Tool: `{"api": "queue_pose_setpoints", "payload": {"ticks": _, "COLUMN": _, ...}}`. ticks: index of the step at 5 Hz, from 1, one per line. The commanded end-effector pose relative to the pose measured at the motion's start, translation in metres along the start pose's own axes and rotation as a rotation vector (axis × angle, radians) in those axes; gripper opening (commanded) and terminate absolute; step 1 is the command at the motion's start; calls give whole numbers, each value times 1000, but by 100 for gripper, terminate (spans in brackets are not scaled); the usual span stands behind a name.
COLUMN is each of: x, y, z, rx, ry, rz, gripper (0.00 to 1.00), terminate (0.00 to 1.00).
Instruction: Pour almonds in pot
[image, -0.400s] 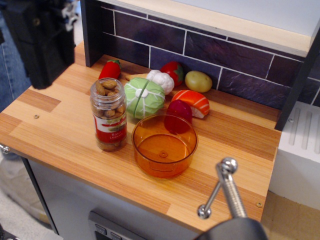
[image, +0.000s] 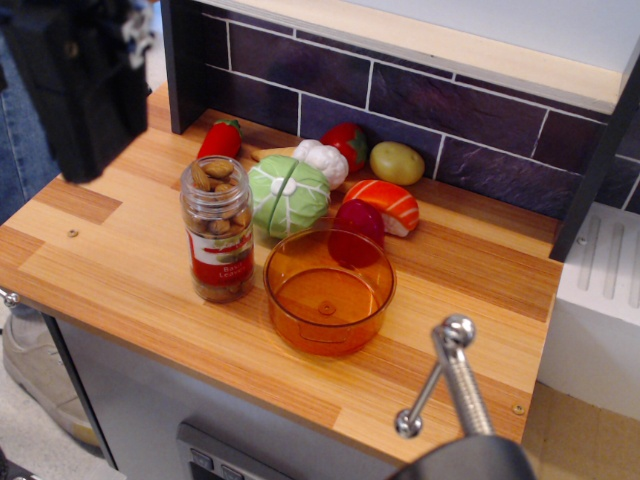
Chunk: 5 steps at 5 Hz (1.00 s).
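Observation:
The almonds are brown oval nuts in a small clear plastic jar with a red and white label. The jar stands upright and open-topped on the wooden counter. The pot, a round translucent orange bowl, sits empty just right of the jar, nearly touching it. My gripper is a dark, blurred block at the top left, above and left of the jar and apart from it. Its fingers do not show clearly, and nothing is seen in it.
Toy foods lie behind the jar and pot: green cabbage, garlic, red pepper, strawberry, potato, salmon sushi, a dark red piece. A tiled back wall stands behind. A metal handle sticks up at front right.
My gripper has shifted slightly down. A person's shoe has come into clearer view at the lower left below the counter. The jar and pot have not moved.

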<state>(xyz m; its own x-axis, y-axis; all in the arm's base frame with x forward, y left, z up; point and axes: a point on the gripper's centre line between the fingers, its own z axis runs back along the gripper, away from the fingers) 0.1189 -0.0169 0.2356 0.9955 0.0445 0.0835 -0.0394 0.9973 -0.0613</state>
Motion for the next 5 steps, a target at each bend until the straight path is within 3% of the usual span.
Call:
{"api": "queue_pose_setpoints", "payload": {"ticks": 1, "x": 44, "y": 48, "z": -1, "rx": -75, "ry": -15, "rz": 404, "gripper": 100, "terminate": 0}}
{"api": "queue_pose_setpoints", "payload": {"ticks": 3, "x": 64, "y": 91, "z": -16, "rx": -185, "ry": 43, "rz": 732, "gripper": 100, "terminate": 0}}
{"api": "queue_pose_setpoints", "payload": {"ticks": 5, "x": 80, "y": 130, "z": -46, "rx": -287, "ry": 211, "rz": 1029, "gripper": 100, "terminate": 0}}
